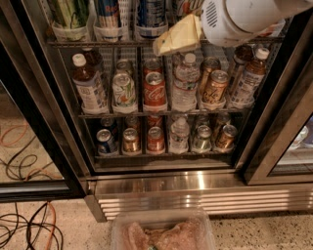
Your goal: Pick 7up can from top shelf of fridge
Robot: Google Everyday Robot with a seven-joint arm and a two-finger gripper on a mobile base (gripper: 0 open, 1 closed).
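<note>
The fridge [161, 183] stands open in front of me. Its top shelf [98, 43] runs along the upper edge, fronted by white cup holders. On it stand a green-striped can [71, 10] and two blue cans [108, 10]. Just right of them a sliver of a white can with red marks [182, 7] shows; it may be the 7up can, but my arm hides most of it. My gripper [166, 44], cream-coloured on a white wrist [234, 17], hangs at the shelf's front edge, pointing down-left, just below and in front of that can.
The middle rack holds a tea bottle [88, 85], a white-green can [123, 90], a red cola can [155, 89], a water bottle [185, 85] and bronze cans. The lowest rack holds several cans. Black door frames flank the opening. A clear tub [161, 234] and floor cables [29, 229] lie below.
</note>
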